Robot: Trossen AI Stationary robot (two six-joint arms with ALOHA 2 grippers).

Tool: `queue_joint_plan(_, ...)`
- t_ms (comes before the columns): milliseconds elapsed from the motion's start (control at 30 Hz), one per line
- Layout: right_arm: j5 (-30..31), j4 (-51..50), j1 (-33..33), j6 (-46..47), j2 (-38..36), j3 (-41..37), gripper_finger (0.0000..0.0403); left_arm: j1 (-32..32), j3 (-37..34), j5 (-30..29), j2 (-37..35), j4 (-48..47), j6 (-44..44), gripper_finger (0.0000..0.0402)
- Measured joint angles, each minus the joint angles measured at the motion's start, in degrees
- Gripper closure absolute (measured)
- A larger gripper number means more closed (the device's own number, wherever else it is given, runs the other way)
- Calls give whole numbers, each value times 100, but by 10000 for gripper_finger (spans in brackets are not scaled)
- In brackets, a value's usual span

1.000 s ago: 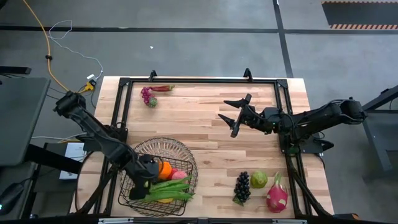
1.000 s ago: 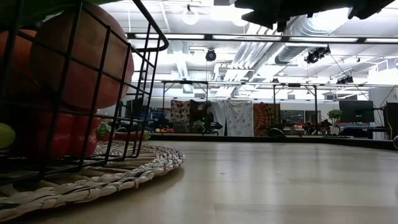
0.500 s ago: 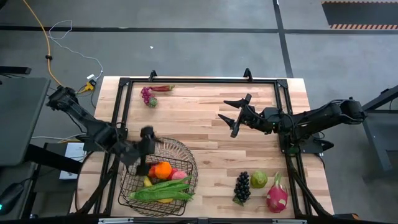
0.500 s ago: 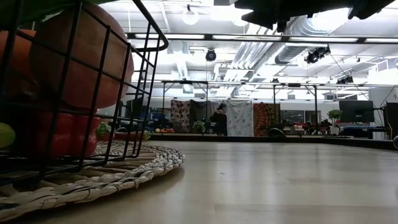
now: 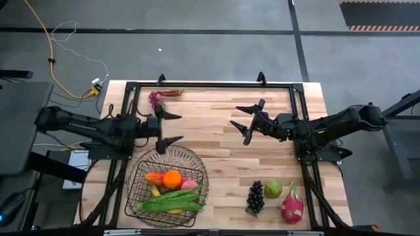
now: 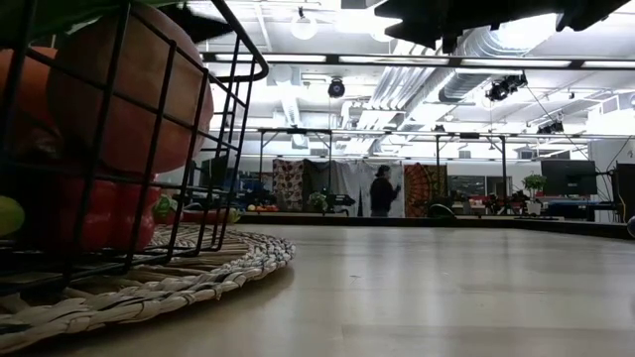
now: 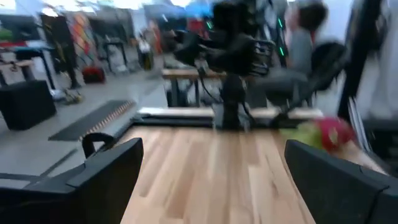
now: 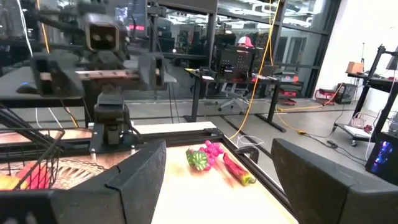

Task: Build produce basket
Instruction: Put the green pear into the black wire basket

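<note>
1. High view: the basket (image 5: 167,187) sits on a woven mat at the near left of the table (image 5: 210,141), already holding an orange (image 5: 172,178), green beans (image 5: 169,198) and other fruit. The left claw (image 5: 168,127) hovers just beyond the basket's far rim, spread wide and holding nothing. The right claw (image 5: 247,120) waits over the table's middle, also parted and empty. Dark grapes (image 5: 255,195), a green pear (image 5: 273,189) and a pink dragon fruit (image 5: 292,203) lie at the near right; pink grapes (image 5: 156,100) lie at the far left.

2. Low view: the basket wall (image 6: 149,139) fills the left, fruit pressed against the mesh. A person (image 6: 380,190) stands far off in the room.

3. Left wrist view: blurred; bare wood lies between the wide-set fingers (image 7: 106,171).

4. Right wrist view: the pink grapes (image 8: 205,155) lie ahead, between the parted fingers (image 8: 134,174).

5. Risk: round fruit could roll from a poorly centred grip, and both arms reaching the far-left grapes could collide.
</note>
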Motion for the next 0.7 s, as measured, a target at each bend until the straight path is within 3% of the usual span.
queue_joint_plan(167,10,-131,-158,54,0,0,119,434,-927,106,-16,1705,-370,21)
queue_joint_plan(700,2,-265,-412,313,0,0,119,457,-1149,121,-12,2060,-703,21)
